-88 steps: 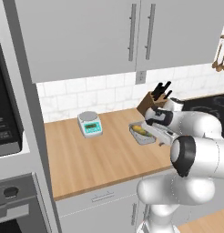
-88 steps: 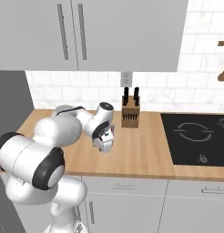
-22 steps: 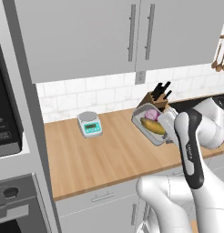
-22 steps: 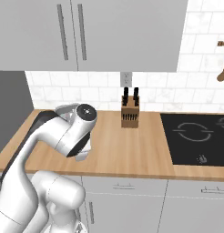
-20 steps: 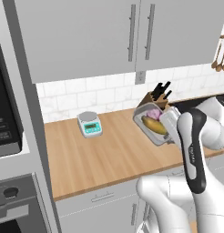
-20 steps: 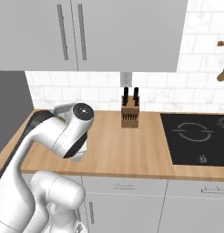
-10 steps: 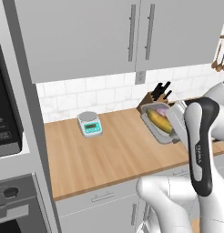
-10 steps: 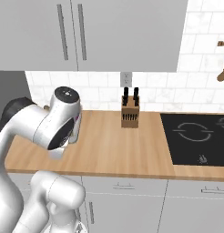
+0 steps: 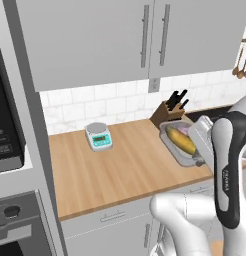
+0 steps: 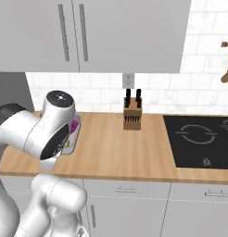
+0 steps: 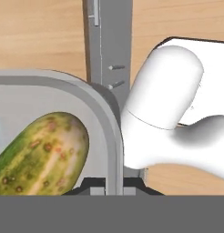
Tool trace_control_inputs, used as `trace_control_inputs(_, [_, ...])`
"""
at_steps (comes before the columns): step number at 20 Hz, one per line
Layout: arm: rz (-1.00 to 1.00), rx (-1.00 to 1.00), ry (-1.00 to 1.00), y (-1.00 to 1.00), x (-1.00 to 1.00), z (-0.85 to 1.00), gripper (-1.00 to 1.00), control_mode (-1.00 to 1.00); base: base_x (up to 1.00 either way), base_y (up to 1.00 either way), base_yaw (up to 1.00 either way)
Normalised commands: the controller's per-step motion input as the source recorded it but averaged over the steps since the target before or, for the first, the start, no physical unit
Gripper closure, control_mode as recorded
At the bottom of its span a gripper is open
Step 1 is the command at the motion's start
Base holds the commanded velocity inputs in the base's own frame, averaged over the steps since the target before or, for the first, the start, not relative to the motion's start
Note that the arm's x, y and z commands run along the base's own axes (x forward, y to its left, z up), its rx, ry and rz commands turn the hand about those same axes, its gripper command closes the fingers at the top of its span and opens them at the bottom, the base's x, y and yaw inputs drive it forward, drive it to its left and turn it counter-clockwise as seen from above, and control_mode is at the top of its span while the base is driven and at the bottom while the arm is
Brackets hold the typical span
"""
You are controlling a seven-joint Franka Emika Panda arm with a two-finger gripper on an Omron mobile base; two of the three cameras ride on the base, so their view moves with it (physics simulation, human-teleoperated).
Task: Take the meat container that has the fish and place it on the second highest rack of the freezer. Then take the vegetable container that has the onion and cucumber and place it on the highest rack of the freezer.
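Your fingers (image 11: 114, 185) pinch only the vegetable container (image 9: 176, 150) rim; carried tilted, the cucumber (image 9: 180, 140) may roll out.

Left base cam: behind arm, to its left, looks fwd and down over wooden counter (image 9: 120, 165), scale (image 9: 99, 136) mid-frame, knife block (image 9: 171, 107) further right. Right base cam: behind-right, same counter (image 10: 129, 152) and knife block (image 10: 132, 113), plus cooktop (image 10: 199, 139). Hand cam: v. close, looks along gripper (image 11: 114, 187) at vegetable container rim (image 11: 111, 136) and cucumber (image 11: 41, 154), counter beyond.
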Motion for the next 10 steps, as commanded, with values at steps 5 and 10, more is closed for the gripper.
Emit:
trace_control_inputs(5, [0.0, 0.0, 0.02, 0.02, 0.0, -0.08, 1.0, 1.0, -0.09, 0.27, 0.0])
trace_control_inputs(10, [0.0, 0.0, 0.0, 0.0, 0.0, 0.0, 1.0, 1.0, -0.87, 0.64, 0.16])
